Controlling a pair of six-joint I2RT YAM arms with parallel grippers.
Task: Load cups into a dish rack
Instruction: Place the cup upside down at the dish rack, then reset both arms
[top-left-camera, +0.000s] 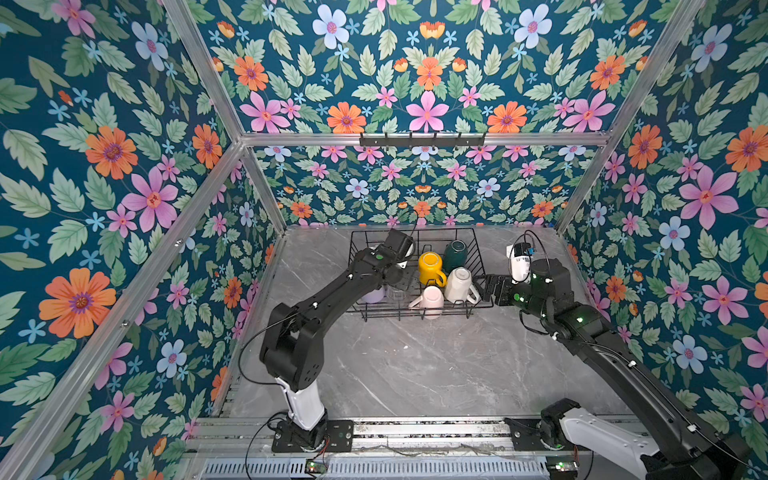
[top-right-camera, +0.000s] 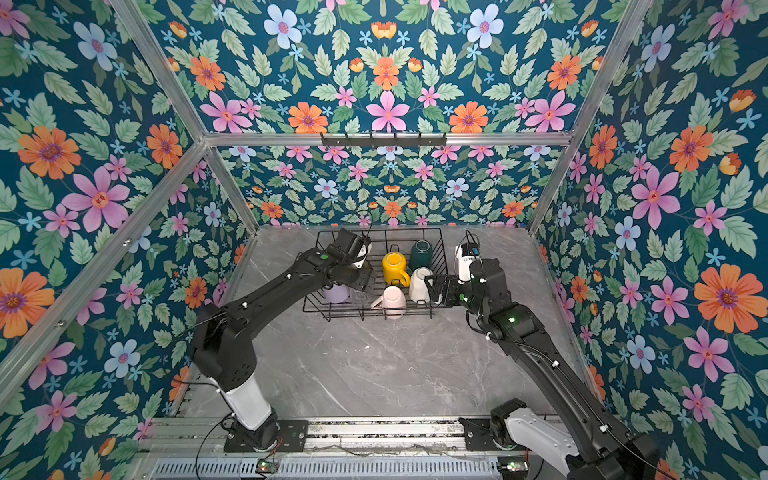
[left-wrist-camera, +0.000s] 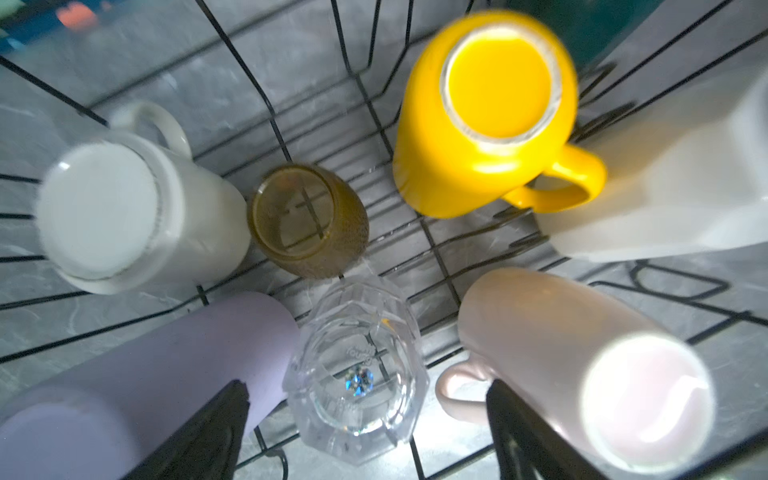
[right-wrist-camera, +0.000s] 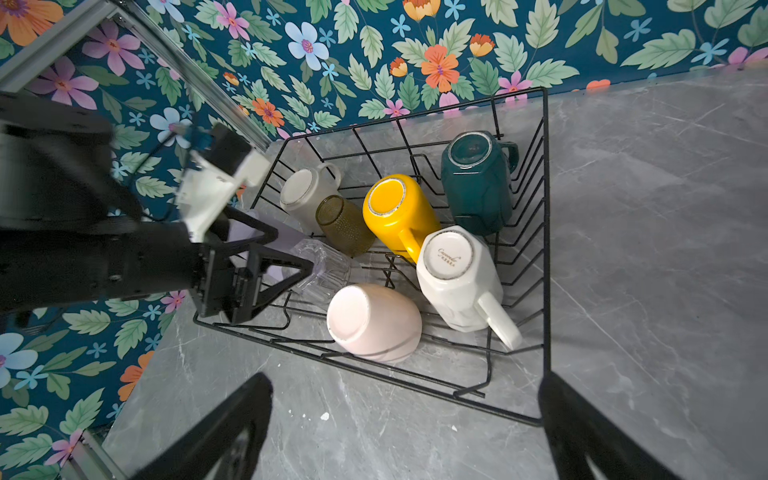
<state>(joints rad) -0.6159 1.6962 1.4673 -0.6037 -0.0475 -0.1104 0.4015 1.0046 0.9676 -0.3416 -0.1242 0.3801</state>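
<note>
Both jaws apart, eight cups (right-wrist-camera: 395, 212), one dish rack (right-wrist-camera: 547, 249)

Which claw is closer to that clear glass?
Left. The left gripper hangs just above the clear glass; the right gripper is at the rack's edge, beyond the pink mug.

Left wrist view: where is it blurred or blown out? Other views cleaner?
Left wrist view: the pale pink ceramic mug glares white at its base, the yellow ceramic mug is soft. Right wrist view: cups in the black wire dish rack are crisp, the left arm smeared. Both top views: sharp.
</note>
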